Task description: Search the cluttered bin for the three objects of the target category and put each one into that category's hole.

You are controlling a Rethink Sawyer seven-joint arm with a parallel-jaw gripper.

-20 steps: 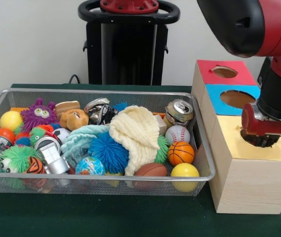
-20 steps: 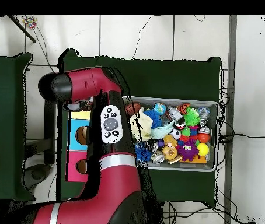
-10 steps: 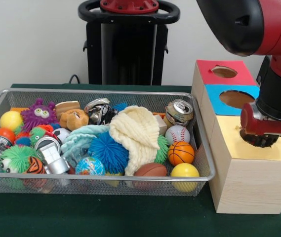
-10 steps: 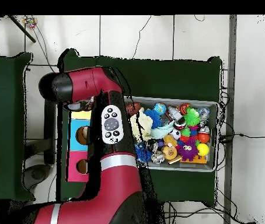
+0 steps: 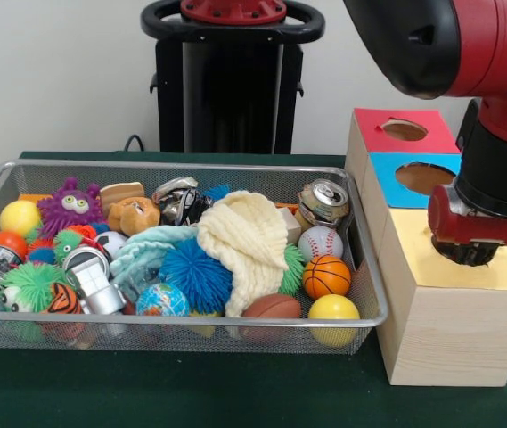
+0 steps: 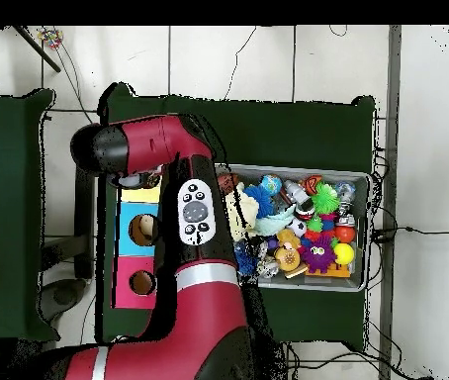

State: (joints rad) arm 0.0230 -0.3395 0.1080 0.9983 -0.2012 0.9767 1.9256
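Observation:
The wire mesh bin (image 5: 191, 166) sits on the green table, full of toys; it also shows in the overhead view (image 6: 359, 180). No flecked white rope bundle shows among them. My gripper (image 5: 469, 256) hangs low over the yellow top of the wooden box (image 5: 422, 267), at the right of the bin. Its fingers reach down into the hole, and the front rim of the hole shows. Nothing shows in the gripper. In the overhead view the arm covers most of the yellow top (image 6: 137, 195).
The blue-topped box (image 5: 413, 165) and the red-topped box (image 5: 387, 120) stand behind the yellow one, each with an open hole. In the bin lie a cream knitted cloth (image 5: 249, 236), a blue spiky ball (image 5: 195, 272), a crushed can (image 5: 324, 201) and several balls.
The arm and gripper have shifted slightly to the left in the front view, still over the yellow top. The things in the bin have not moved.

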